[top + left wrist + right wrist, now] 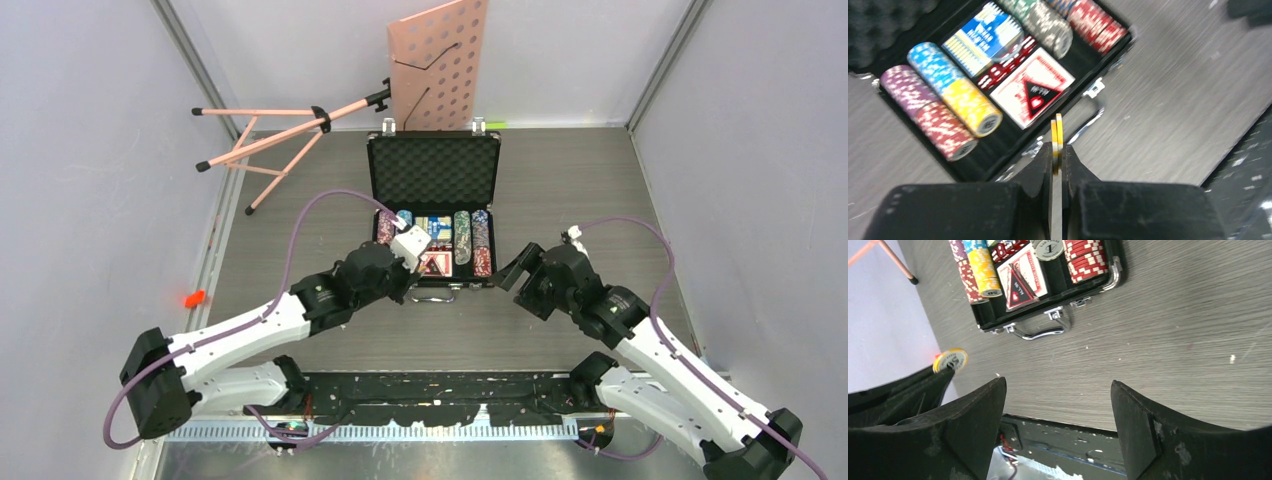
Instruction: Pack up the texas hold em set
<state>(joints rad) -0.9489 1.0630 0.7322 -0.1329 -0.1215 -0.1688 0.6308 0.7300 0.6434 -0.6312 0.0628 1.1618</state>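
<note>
The black briefcase (432, 172) lies open mid-table, its foam lid standing behind the tray. Rows of purple, blue, yellow (972, 105) and red chips (1088, 260) fill the tray, with a red card deck (1030, 90), a blue deck (983, 40) and small red dice (1003, 67) between them. My left gripper (1058, 149) is shut on one yellow chip (1057, 131) held edge-on, just in front of the case's silver handle (1088, 117). In the top view the left gripper (412, 255) sits over the case's front edge. My right gripper (1058, 390) (515, 268) stands open and empty above bare table, right of the case.
A pink music stand (440, 60) leans behind the case, its tripod legs (270, 140) lying at the back left. A small red object (194, 297) sits by the left wall. The black base rail (430, 390) runs along the near edge.
</note>
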